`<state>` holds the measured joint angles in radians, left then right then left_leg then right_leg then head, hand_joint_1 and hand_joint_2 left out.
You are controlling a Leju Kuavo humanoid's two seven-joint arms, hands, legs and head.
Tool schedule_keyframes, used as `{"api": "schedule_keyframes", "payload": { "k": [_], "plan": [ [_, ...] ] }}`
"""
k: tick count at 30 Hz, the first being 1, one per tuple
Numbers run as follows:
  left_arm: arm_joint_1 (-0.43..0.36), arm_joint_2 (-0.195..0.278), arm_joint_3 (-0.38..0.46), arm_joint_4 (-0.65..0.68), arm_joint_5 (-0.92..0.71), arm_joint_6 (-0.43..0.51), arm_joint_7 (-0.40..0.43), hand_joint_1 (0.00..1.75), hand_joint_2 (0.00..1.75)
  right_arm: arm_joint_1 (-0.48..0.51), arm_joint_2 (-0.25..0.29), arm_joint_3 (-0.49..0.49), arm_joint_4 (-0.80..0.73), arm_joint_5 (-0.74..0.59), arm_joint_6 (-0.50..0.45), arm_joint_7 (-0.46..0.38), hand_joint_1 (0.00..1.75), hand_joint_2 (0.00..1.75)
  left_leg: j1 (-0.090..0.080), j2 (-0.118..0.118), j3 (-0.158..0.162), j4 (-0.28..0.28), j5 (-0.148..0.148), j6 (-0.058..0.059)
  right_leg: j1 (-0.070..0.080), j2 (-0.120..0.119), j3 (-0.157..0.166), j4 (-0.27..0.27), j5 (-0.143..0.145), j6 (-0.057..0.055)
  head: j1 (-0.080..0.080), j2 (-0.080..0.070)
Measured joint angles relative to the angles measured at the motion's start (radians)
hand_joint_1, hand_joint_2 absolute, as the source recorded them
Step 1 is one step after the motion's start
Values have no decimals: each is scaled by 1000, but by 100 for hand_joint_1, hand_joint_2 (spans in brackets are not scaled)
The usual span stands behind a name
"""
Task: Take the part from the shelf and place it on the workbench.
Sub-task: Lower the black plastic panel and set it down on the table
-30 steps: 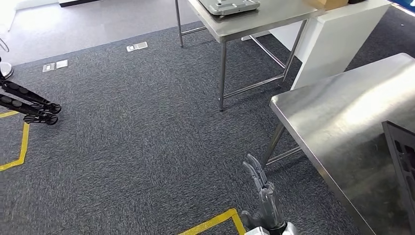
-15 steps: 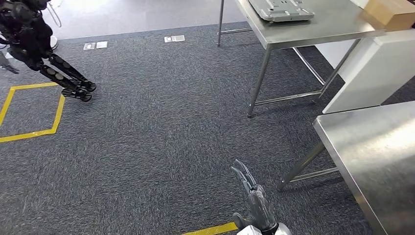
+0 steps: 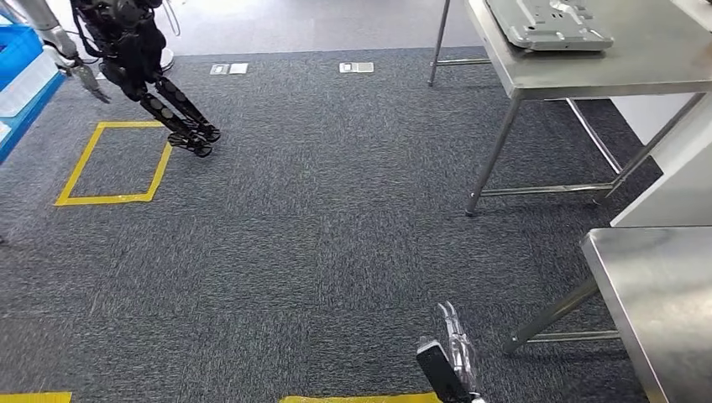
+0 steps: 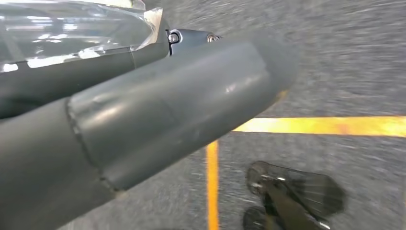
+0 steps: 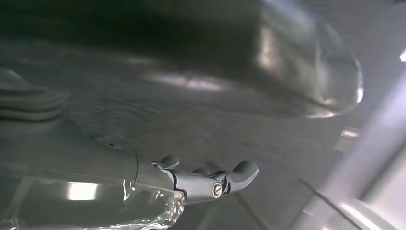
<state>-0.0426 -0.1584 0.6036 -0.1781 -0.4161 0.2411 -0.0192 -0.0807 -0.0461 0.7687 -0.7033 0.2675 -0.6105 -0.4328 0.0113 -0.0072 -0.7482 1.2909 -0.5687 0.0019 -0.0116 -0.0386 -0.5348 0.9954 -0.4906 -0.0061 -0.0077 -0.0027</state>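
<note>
Grey carpet floor (image 3: 319, 243) takes most of the head view. Two stainless tabletops on the right: the far tabletop (image 3: 621, 71) on thin steel legs, and the near tabletop (image 3: 663, 294), of which just a bare corner shows. They stand apart, with a white panel (image 3: 672, 193) between them.

A second humanoid, the black robot (image 3: 138, 59), stands far left, next to a yellow tape square (image 3: 113, 164) on the carpet. Blue bin (image 3: 25, 67) at the left edge, just beside that robot's arm.

A flat grey metal plate (image 3: 550, 23) lies on the far tabletop, near its left edge. It looks like a machined part; can't tell if it's the task's part. Neither robot hand carries anything that I can make out.

Two small floor sockets (image 3: 357, 67) sit in the carpet near the far edge.

Right robot hand (image 3: 449, 361) hangs low over the carpet, just left of the near tabletop's leg. In the right wrist view the right robot hand (image 5: 143, 172) has its fingers (image 5: 239, 170) stretched out, slightly apart, with nothing in them.

Left robot hand (image 4: 143, 115): mostly the thick grey thumb over carpet and yellow tape lines (image 4: 330, 125). Finger state: can't tell.
</note>
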Motion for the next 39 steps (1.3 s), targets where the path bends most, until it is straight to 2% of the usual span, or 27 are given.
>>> {"api": "schedule_keyframes", "payload": {
  "k": [1, 2, 4, 6, 7, 8, 9, 11, 13, 15, 16, 17, 19, 20, 22, 23, 24, 26, 28, 30, 31, 32, 33, 34, 36, 37, 39],
  "plan": [
    [1, 0, 0, 0, -3, -5, 10, 0, 0, -18, 6, -17, 63, -3, 16, 35, 0, 0, 3, 4, -1, -3, 12, -2, 0, -13, 0, 0, -1, 0, 0, 0],
    [3, 1, 1, 0, -4, -13, 17, 0, 0, -34, 10, -31, 126, -3, 41, 81, 0, 0, 5, 11, 20, -43, 38, -3, 0, -26, 1, 0, -2, 0, 0, 0],
    [2, 1, 3, 0, 1, -38, 20, 0, 0, -50, 17, -49, 224, -1, 124, 201, 0, 0, 4, 44, 91, -171, 92, 0, 4, -48, 5, 1, -8, 7, 0, 0],
    [-3, 1, 10, 0, 14, -72, 18, 0, 0, -50, 24, -66, 307, -21, 273, 379, 0, 0, -2, 66, 138, -251, 111, 9, 10, -68, 9, 0, -17, 19, 2, 0],
    [-5, 0, 15, 0, 19, -90, 15, 0, 0, -44, 29, -75, 345, -32, 357, 485, 0, 0, -7, 64, 146, -263, 109, 16, 12, -80, 13, -1, -22, 27, 2, 0],
    [-5, -1, 20, 0, 23, -102, 14, 0, 0, -34, 33, -82, 375, -38, 421, 574, 0, 0, -10, 49, 146, -266, 108, 23, 12, -92, 20, -2, -25, 33, 3, 0],
    [-3, -2, 24, 0, 24, -110, 13, 0, 0, -22, 38, -86, 398, -37, 462, 636, 0, 0, -11, 36, 149, -270, 110, 31, 10, -90, 24, 1, -30, 39, 2, 0],
    [-1, -3, 27, 0, 28, -116, 12, 0, 0, 0, 46, -89, 432, -33, 489, 680, 0, 0, -8, 15, 154, -279, 118, 46, 4, -42, 9, 45, -58, 42, 4, 0],
    [-4, -4, 29, 0, 29, -120, 11, 0, 0, 11, 51, -91, 460, -31, 498, 686, 0, 0, -4, -4, 156, -282, 121, 54, -1, 17, -51, 165, -113, 35, 6, 0],
    [-7, -4, 32, 0, 29, -124, 10, 0, 0, 18, 53, -93, 481, -31, 504, 691, 0, 0, -5, -31, 156, -282, 121, 55, -2, 33, -113, 279, -148, 37, 6, 0],
    [-7, -5, 35, 0, 29, -124, 10, 0, 0, 19, 53, -95, 489, -31, 506, 692, 0, 0, -5, -47, 157, -282, 121, 55, -2, 35, -122, 288, -142, 44, 6, 0],
    [-6, -5, 37, 0, 29, -124, 10, 0, 0, 19, 53, -95, 495, -31, 508, 692, 0, 0, -5, -62, 158, -281, 120, 54, -3, 38, -111, 257, -120, 53, 6, 0],
    [-6, -6, 42, 0, 29, -124, 10, 0, 0, 17, 53, -96, 503, -31, 509, 692, 0, 0, -4, -90, 160, -280, 120, 50, -10, 67, -53, 118, -58, 68, 7, 0],
    [-6, -7, 43, 0, 29, -124, 10, 0, 0, 16, 53, -96, 506, -31, 509, 692, 0, 0, -6, -104, 160, -278, 119, 46, -12, 85, -28, 59, -34, 68, 7, 0],
    [-5, -7, 44, 0, 29, -124, 10, 0, 0, 14, 55, -97, 512, -31, 510, 693, 0, 0, -8, -126, 158, -277, 117, 34, -10, 102, -6, 9, -15, 55, 7, 0],
    [-3, -7, 45, 0, 29, -124, 10, 0, 0, 13, 56, -98, 514, -31, 510, 693, 0, 0, -7, -135, 157, -277, 117, 27, -7, 93, -2, 8, -12, 45, 7, 0],
    [-1, -6, 45, 0, 29, -124, 9, 0, 0, 10, 57, -98, 515, -31, 510, 694, 0, 0, -5, -135, 155, -276, 116, 22, -9, 83, 2, 7, -9, 37, 7, 0],
    [3, -6, 46, 0, 29, -124, 9, 0, 0, 8, 58, -98, 516, -31, 510, 695, 0, 0, -5, -86, 139, -241, 91, 13, -12, 61, 7, 3, -5, 21, 4, 0],
    [0, -6, 47, 0, 29, -124, 9, 0, 0, 10, 59, -98, 519, -31, 511, 698, 0, 0, -5, -22, 88, -131, 28, 6, -8, 35, 9, 2, -6, 8, -1, 0],
    [-1, -7, 47, 0, 30, -121, 8, 0, 0, 13, 61, -99, 523, -35, 514, 703, 0, 0, 0, -2, 28, -12, -19, 0, -3, 4, 9, 2, -9, 1, -2, 0],
    [-1, -7, 48, 0, 30, -115, 7, 0, 0, 14, 63, -101, 524, -41, 518, 699, 0, 0, 3, 1, 18, 8, -18, -2, -2, -10, 9, 2, -10, -1, -2, 0],
    [0, -8, 49, 0, 29, -106, 7, 0, 0, 15, 67, -104, 525, -47, 521, 687, 0, 0, 5, 6, 28, -12, 1, -4, -1, -22, 10, 3, -12, -1, -2, 0],
    [1, -8, 50, 0, 25, -94, 9, 0, 0, 16, 74, -107, 525, -50, 524, 667, 0, 0, 7, 17, 57, -67, 32, -4, -1, -33, 12, 3, -14, 0, -3, 0],
    [1, -9, 51, 0, 18, -82, 15, 0, 0, 16, 82, -109, 525, -48, 526, 645, 0, 0, 7, 39, 95, -139, 62, -3, 0, -42, 15, 3, -16, 2, -3, 0],
    [-4, -12, 51, 0, -2, -71, 38, 0, 0, 15, 98, -109, 525, -28, 524, 609, 0, 0, 2, 73, 153, -244, 94, 4, 7, -60, 20, 3, -24, 13, -1, 0],
    [-7, -14, 50, 0, -12, -71, 50, 0, 0, 14, 105, -107, 525, -17, 519, 601, 0, 0, -2, 77, 162, -263, 96, 10, 10, -69, 23, 3, -26, 19, 0, 0],
    [-6, -16, 46, 0, -31, -80, 62, 0, 0, 10, 115, -103, 525, -5, 506, 596, 0, 0, -8, 54, 162, -268, 97, 24, 12, -88, 29, 1, -31, 30, 1, 0]
  ]
}}
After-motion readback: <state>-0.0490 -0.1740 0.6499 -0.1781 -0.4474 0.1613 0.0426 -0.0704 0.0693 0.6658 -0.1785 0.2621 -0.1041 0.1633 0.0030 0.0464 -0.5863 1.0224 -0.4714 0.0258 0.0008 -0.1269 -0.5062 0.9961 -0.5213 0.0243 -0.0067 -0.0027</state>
